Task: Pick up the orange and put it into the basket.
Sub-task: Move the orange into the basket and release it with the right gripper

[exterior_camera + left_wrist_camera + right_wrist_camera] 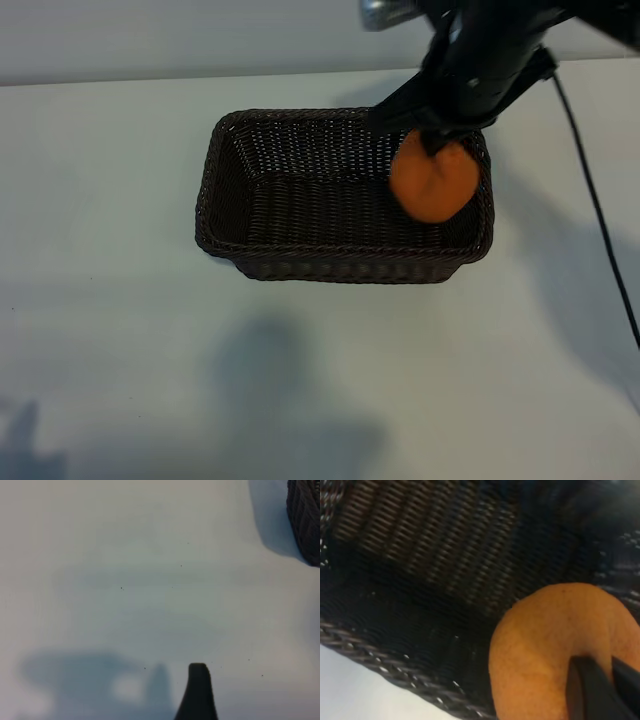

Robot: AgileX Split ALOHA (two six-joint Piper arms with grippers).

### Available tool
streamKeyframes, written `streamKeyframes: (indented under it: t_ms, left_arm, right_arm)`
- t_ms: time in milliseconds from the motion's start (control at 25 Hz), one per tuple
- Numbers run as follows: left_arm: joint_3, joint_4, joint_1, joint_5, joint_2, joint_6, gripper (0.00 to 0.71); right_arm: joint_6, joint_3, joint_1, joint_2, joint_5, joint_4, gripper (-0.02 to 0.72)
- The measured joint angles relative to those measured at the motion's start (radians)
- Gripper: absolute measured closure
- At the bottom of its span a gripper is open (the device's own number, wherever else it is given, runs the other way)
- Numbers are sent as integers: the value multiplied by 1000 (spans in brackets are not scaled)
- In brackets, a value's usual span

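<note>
The orange [435, 182] hangs over the right end of the dark woven basket [206, 205], well above its floor. My right gripper [432, 142] comes down from the far right and is shut on the knob at the orange's top. In the right wrist view the orange [545, 645] fills the lower corner, with my gripper [606, 674] pinching it and the basket's inner wall [420, 540] behind. My left gripper is outside the exterior view. Its wrist view shows one dark fingertip [198, 685] over bare table, with nothing by it.
White table [120, 350] lies all round the basket. A black cable [600, 220] runs along the table's right side. A corner of the basket [305, 515] shows at the edge of the left wrist view.
</note>
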Motion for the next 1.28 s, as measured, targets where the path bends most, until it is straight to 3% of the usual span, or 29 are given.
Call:
streamKeyframes:
  t_ms: [520,1280]
  left_arm:
    - [0,0,0,0,0,-3,118]
    - [0,-1,0,0,0,-2,118]
  right_arm:
    - [-1,-4,15,140,-140,13,659]
    - [-18,-7,15,247,-170,24,640]
